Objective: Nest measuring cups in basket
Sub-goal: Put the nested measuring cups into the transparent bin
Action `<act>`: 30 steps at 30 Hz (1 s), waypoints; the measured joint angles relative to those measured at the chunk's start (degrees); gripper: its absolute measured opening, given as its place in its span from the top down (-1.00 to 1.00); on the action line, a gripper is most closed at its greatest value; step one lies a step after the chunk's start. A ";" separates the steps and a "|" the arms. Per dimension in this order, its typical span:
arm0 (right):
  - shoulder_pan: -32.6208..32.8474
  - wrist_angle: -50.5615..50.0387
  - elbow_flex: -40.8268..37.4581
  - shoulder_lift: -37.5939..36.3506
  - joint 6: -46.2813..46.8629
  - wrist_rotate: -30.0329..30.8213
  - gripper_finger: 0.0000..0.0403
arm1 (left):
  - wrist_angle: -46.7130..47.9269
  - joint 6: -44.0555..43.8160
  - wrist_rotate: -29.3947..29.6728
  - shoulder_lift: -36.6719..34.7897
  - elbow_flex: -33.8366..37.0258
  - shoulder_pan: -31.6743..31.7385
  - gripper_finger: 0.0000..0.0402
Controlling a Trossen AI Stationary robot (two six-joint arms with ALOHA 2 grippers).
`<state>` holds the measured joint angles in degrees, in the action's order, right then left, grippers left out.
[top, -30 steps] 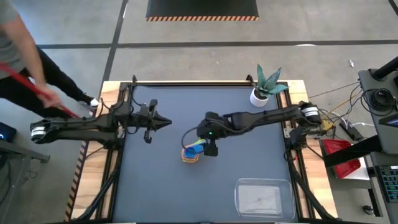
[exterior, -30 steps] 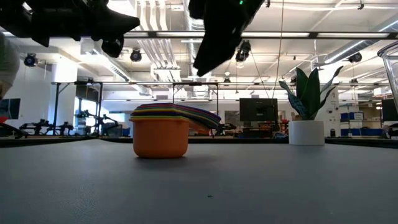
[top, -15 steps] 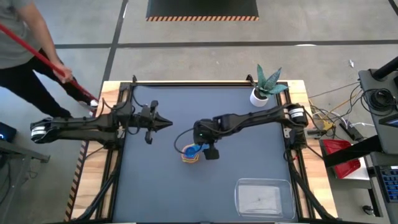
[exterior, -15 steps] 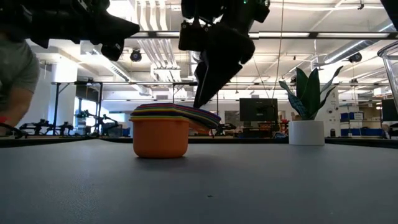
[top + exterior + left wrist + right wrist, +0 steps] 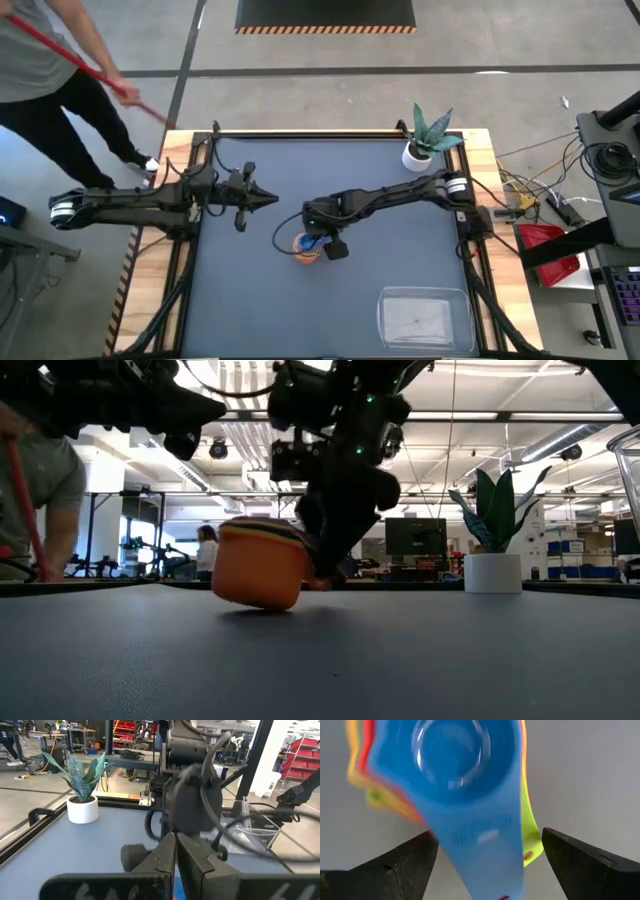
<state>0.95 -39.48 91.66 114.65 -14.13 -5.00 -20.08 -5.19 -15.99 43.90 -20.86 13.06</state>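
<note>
In the middle of the high view, slightly left of centre, the right gripper (image 5: 318, 243) is down over the stack of measuring cups (image 5: 304, 247), its arm reaching in from the right edge of the table (image 5: 400, 250). Its fingers (image 5: 402, 865) stand wide apart, one on each side of the stacked handles, and in the right wrist view they do not visibly press on the plastic. The blue cup (image 5: 454, 765) sits on top of the nest, its long flat handle running down between the two fingers, with red, orange, yellow and green edges fanning out beneath it. In the low view the stack (image 5: 258, 565) is tilted, the orange bowl tipped up on one side at left of centre, with the gripper (image 5: 335, 550) right against its handle side.

The clear basket (image 5: 424, 318) lies at the lower right of the high view, well apart from the cups.

The left gripper (image 5: 262, 197) waits at the left centre, fingers pressed together, holding nothing.

A white plant pot (image 5: 417, 155) stands at the upper right. A person (image 5: 45, 80) is at the upper left, beyond the table.
</note>
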 joint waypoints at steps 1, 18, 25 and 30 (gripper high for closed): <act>0.00 -0.36 0.93 0.91 -0.41 -0.01 -0.69 | 0.00 0.00 0.00 0.00 0.00 0.00 1.00; -0.04 -6.56 8.48 2.81 -1.62 0.01 -0.48 | 0.11 0.00 0.00 0.04 0.02 0.02 1.00; 0.42 -6.88 8.48 2.82 -0.55 -2.04 -0.51 | 0.11 0.00 0.00 0.04 0.02 0.00 1.00; 1.61 -8.48 8.48 2.58 1.42 -2.44 -0.48 | 0.11 0.09 0.00 0.04 0.02 0.00 1.00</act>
<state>2.56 -47.97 100.14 117.23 -12.70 -7.44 -19.97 -5.10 -15.99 43.94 -20.84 13.06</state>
